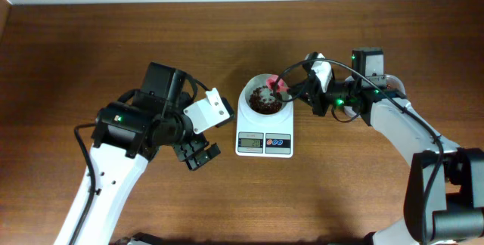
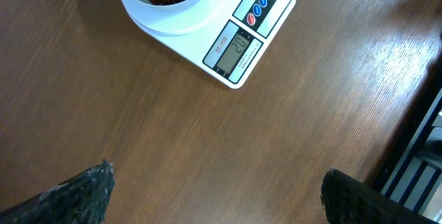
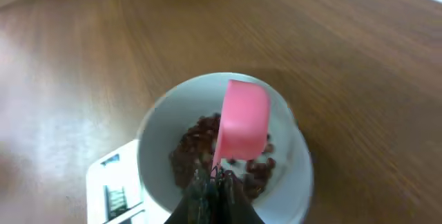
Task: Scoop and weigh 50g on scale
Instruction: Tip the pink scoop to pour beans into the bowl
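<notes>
Overhead, I am seeing the scale (image 1: 264, 135) sitting mid-worktop (image 1: 393, 33), with a round white bowl (image 1: 248, 94) resting on its platform. The beans (image 1: 265, 101) are lying as a loose heap inside that bowl. My right end effector (image 1: 299, 94) is pinching narrow on the handle of the pink spoon (image 1: 277, 86), whose cup is hanging over the right side of the bowl, above the heap. I cannot tell whether the cup is carrying anything. My left end effector (image 1: 198, 154) is standing wide and holding nothing, over bare wood to the near left of the scale.

I am judging the beans to be small, hard and light, so they will be rolling and bouncing freely. Pinching them is hopeless; they are only travelling well in the spoon's cup, kept level and tipped slowly. The spoon looks like stiff, slick plastic, best held at the handle's end. The scale seems light enough to skid if the bowl gets nudged.
</notes>
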Motion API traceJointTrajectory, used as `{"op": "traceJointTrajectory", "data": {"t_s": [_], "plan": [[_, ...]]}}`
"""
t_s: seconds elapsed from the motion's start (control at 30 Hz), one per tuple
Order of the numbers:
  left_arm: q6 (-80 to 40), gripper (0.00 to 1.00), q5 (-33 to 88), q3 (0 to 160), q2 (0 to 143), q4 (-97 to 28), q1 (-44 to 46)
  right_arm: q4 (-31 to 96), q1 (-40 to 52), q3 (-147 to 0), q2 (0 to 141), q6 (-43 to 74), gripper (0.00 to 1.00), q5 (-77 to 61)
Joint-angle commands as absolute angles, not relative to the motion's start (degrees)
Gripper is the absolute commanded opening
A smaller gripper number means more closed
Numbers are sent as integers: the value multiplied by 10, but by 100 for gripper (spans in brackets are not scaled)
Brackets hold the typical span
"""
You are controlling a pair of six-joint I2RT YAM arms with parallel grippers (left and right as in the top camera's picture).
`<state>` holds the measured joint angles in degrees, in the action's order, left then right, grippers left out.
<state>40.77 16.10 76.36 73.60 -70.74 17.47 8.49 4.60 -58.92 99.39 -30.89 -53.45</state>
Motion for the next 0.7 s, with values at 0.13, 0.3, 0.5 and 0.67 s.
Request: {"op": "traceJointTrajectory", "data": {"t_s": [0.13, 0.3, 0.5, 0.67], "plan": [[415, 99, 169, 775, 731, -708, 171, 73, 49, -590, 994, -324, 4, -531], [415, 99, 169, 775, 731, -708, 171, 78, 50, -591, 992, -305, 4, -516], [415, 99, 169, 775, 731, -708, 171, 61, 50, -590, 986, -338, 4, -591], [415, 99, 169, 775, 731, -708, 171, 62, 57, -590, 976, -330, 4, -637]]}}
